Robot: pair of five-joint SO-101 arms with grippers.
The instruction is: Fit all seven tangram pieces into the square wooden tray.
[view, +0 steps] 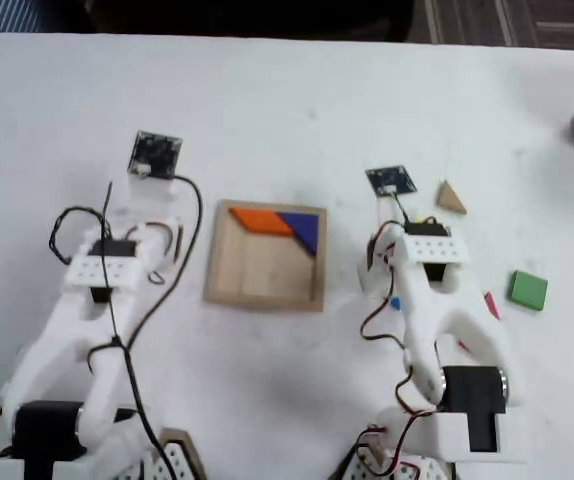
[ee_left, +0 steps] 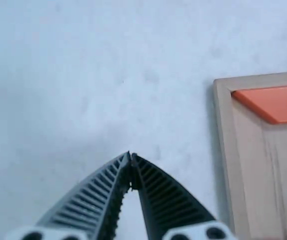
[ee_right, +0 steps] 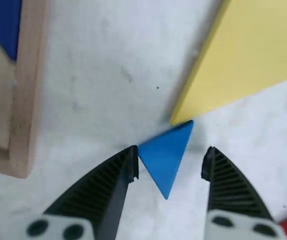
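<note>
Left wrist view: the left gripper (ee_left: 131, 160) is seen pinched shut beside the wooden tray's (view: 262, 300) left edge. An orange piece (view: 262, 220) and a dark blue triangle (view: 305, 230) are seated along its far edge. Rightward, a small blue triangle (ee_right: 166, 165) is straddled by the right gripper (ee_right: 171, 155), held open, just beside a yellow triangle (ee_right: 238, 60).

You have the square wooden tray (view: 257, 280) lying flat at the centre of the frame, pale and mostly bare. Against its upper edge sit an orange piece (view: 260, 220) and, touching it on the right, a dark blue piece (view: 305, 232). Right of the tray, a small blue triangle (ee_right: 164, 157) lies flat, its tip just beside a yellow triangle (ee_right: 238, 60). Farther right lie a tan triangle (view: 451, 197), a green square (view: 528, 290) and a partly hidden red piece (view: 491, 305).
</note>
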